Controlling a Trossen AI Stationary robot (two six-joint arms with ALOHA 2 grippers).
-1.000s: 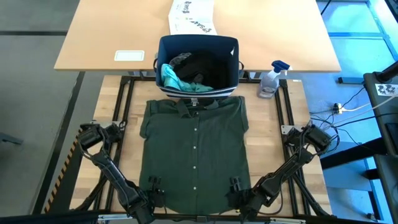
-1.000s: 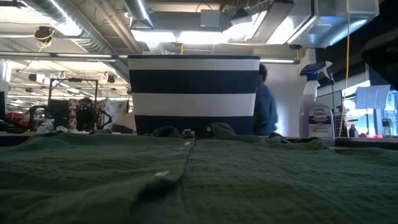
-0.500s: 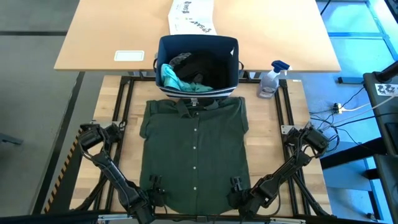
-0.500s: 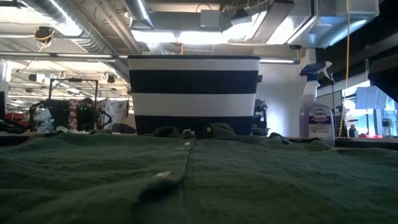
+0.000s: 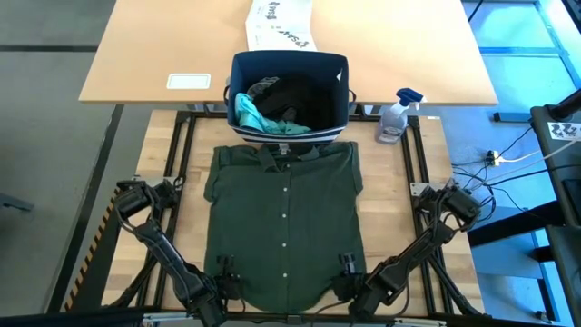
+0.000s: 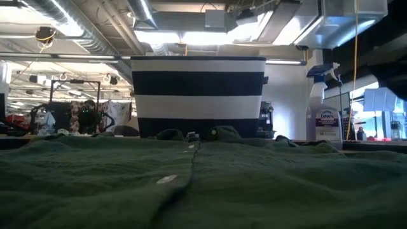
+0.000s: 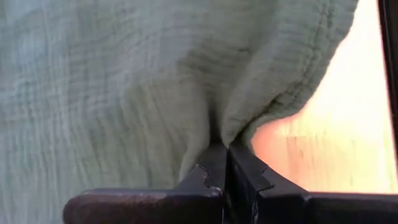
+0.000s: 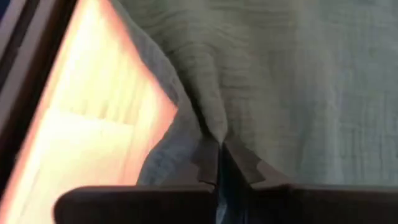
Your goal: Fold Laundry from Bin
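An olive-green buttoned shirt point(image 5: 283, 222) lies spread flat on the wooden table, its collar next to the bin point(image 5: 290, 95) and its hem at the near edge. The navy bin with white stripes point(image 6: 198, 95) holds a teal piece point(image 5: 247, 111) and dark garments. My left gripper point(image 5: 225, 278) is shut on the shirt's near-left hem corner. My right gripper point(image 5: 346, 272) is shut on the near-right hem corner. My left gripper pinches a small raised fold of the shirt's hem corner point(image 7: 219, 127) between its two fingertips, coming steeply from above. The cloth puckers into creases at the tips, and the rest lies flat on the table. My right gripper pinches a fold of the opposite hem corner point(image 8: 208, 124) between its fingertips, slanting down from the near side. The cloth bunches at the tips, and the rest of the shirt lies on the table.
A spray bottle point(image 5: 395, 113) stands right of the bin at the table's far right. Behind the bin, a lighter table carries a white printed box point(image 5: 280, 25) and a white card point(image 5: 189, 81). Bare wood shows on both sides of the shirt.
My right gripper has shut on the shirt's near-right hem corner, tipping a little. The hem there has drawn in and bunched, while the rest of the shirt stays flat. In the low view a person behind the bin has gone from sight.
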